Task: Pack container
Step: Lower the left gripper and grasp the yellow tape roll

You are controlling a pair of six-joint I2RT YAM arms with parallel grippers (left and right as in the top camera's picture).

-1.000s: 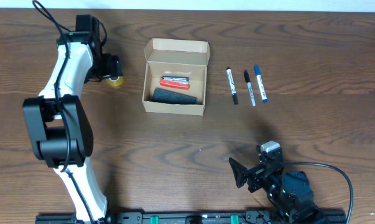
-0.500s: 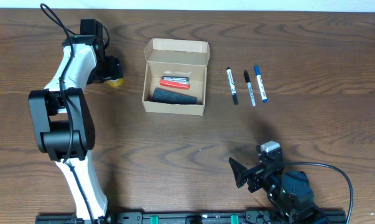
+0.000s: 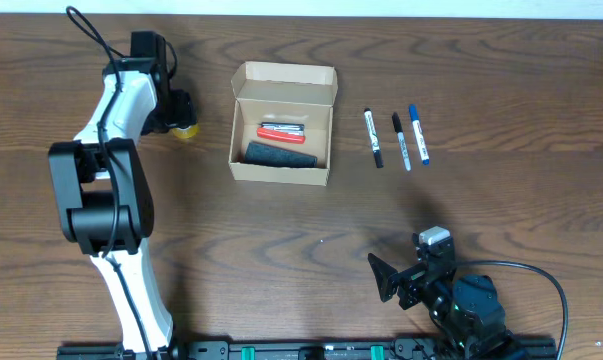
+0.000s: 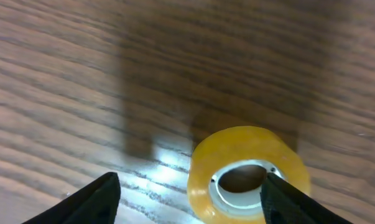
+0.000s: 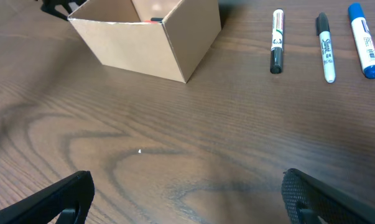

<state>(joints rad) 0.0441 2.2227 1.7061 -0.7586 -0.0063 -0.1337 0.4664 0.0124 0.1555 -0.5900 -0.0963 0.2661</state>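
Surface: a dark brown wooden table (image 3: 311,215), its grain running left to right.
Container: the tan cardboard container (image 3: 281,172) stands on the table toward the far middle. Its flap lid (image 3: 285,79) is open and leans back on the far side.
Inside the container: a red-and-silver thing (image 3: 281,129) lies near the lid side, and a dark oblong thing (image 3: 279,154) lies along the near wall.
Markers: three lie side by side to the right of the container and apart from it. These are a black-capped marker (image 3: 374,138), a middle marker (image 3: 401,141) and a blue marker (image 3: 419,134).
Tape: a yellow tape roll (image 4: 249,174) lies flat, well to the left of the container.
My left gripper (image 4: 190,186): the fingers are spread, low over the table. The tape roll lies between them, nearer the finger on the right of the wrist view. I cannot tell whether it touches.
My right gripper (image 5: 187,199): the fingers are wide apart with only bare wood between them. It sits near the table's front edge, well apart from the container.
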